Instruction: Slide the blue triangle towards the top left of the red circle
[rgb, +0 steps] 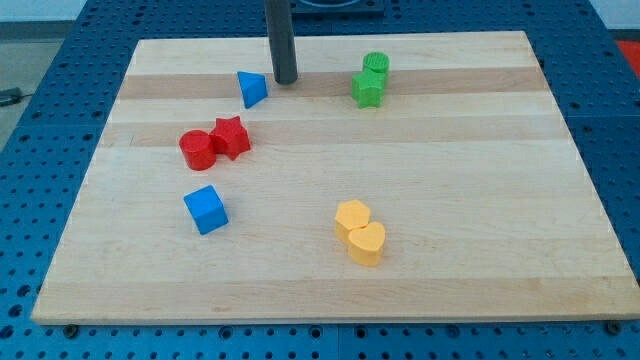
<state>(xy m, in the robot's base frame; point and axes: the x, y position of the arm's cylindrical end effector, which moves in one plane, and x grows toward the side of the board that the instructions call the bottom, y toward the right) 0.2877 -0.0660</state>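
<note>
The blue triangle (252, 88) lies on the wooden board near the view's top, left of centre. The red circle (197, 149) sits below and to the left of it, touching a red star (231, 137) on its right side. My tip (286, 81) rests on the board just to the right of the blue triangle, a small gap apart from it. The rod rises straight up out of the view's top.
A blue cube (206, 210) lies below the red circle. A green circle (376, 65) and a green star (368, 89) sit at the top, right of my tip. A yellow hexagon (352, 217) and a yellow heart (367, 242) lie at the lower centre. The board's edge (330, 39) runs along the top.
</note>
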